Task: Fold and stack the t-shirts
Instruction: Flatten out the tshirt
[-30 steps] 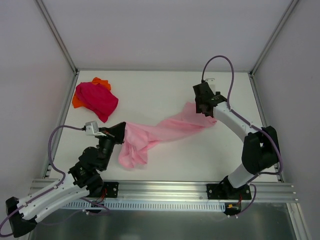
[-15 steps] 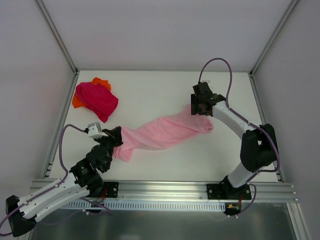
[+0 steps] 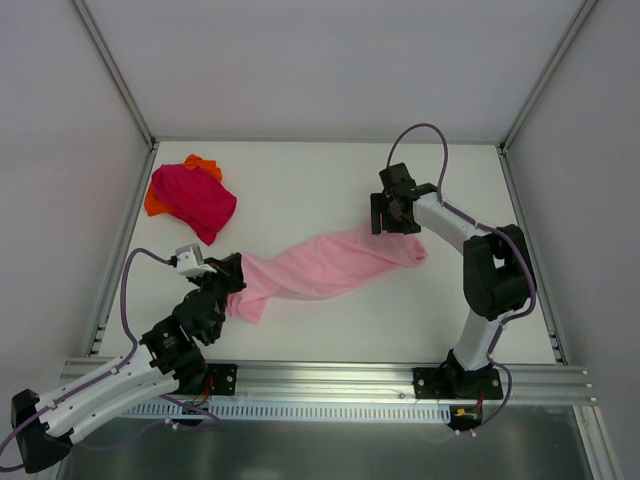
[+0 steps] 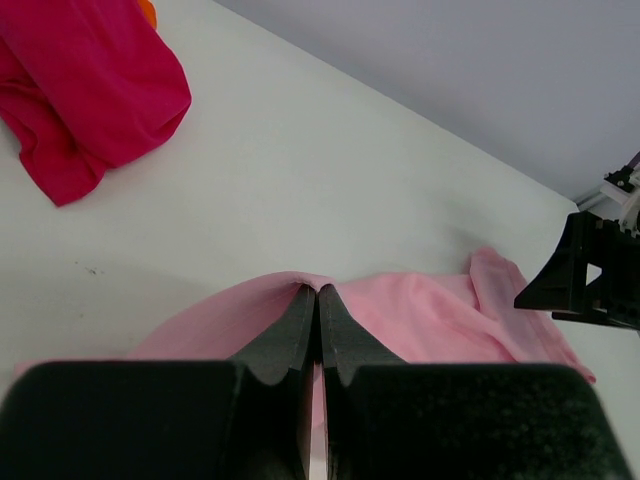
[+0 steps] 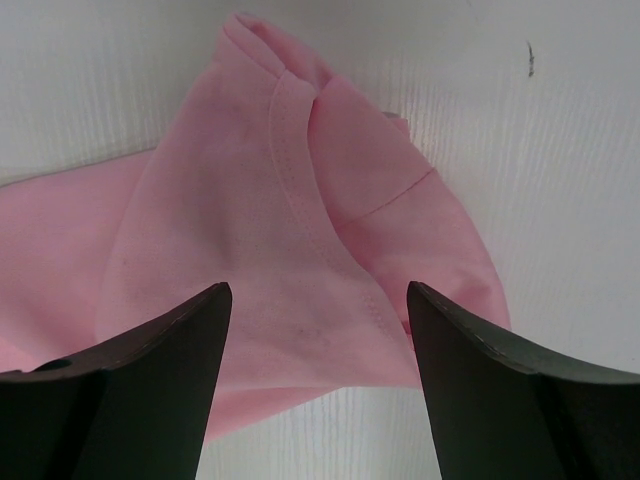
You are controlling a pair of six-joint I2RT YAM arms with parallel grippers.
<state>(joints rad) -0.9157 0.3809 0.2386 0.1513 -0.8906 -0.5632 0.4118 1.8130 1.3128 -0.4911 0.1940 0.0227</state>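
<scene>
White table. The light pink t-shirt is stretched into a long diagonal band across the middle. Bare table on its far side up to the back edge. A narrower bare strip on its near side runs down to the metal rail. Right of the shirt is clear surface to the table edge.

Magenta t-shirt is bunched far-left of the pink shirt, well apart from it and close to the left edge. It lies on the orange t-shirt, which peeks out behind.

Left gripper is at the pink shirt's near-left end, fingers pressed together, pinching the cloth.

Right gripper is over the shirt's far-right end, fingers spread wide, nothing held. Collar seam and a sleeve are visible between them. Can't tell if the tips touch the cloth.
</scene>
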